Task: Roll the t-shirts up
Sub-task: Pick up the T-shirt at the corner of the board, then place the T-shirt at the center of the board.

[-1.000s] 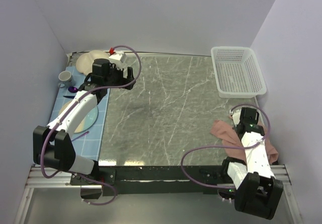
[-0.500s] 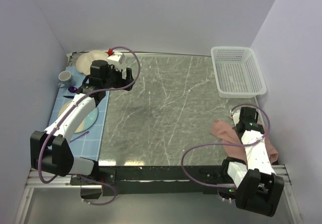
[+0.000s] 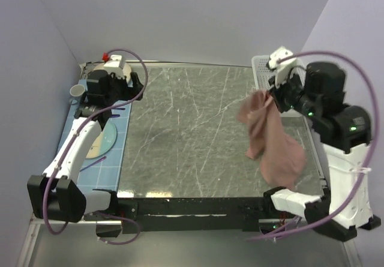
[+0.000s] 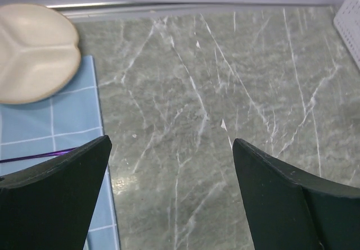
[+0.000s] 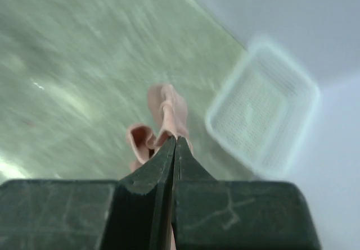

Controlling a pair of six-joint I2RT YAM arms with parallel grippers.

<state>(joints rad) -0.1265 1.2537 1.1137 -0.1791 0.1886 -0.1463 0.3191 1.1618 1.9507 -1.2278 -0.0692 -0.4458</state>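
The right end effector [image 3: 273,94] is clamped fully shut on a pinch of the pink t-shirt [image 3: 273,141], held up in the air beside the white basket [image 5: 264,104] at the far right. From that pinch the shirt hangs down in a bunched, twisted length over the right side of the worktop [image 3: 192,135]. Its lower end reaches toward the near right edge, and whether it touches the surface I cannot tell. No print shows, and no hem or sleeve can be made out in the crumple.

The left end effector [image 4: 171,149] stands wide open with nothing in it. It hovers at the far left, by the cream plate [image 4: 31,50] and the blue mat [image 4: 50,126], well apart from the shirt.

By my reading this is the fetching step. The shirt is picked up, but it is neither spread nor rolled, so the task is barely begun.

The next move calls for carrying the cloth over the bare middle of the worktop and laying it down flat. A single pinch will only drop it in a heap. The left arm will probably have to come across, take a second corner or the hem, and draw the fabric out so there is a straight edge to roll from. The hanging tail could drag or fold under on the way.
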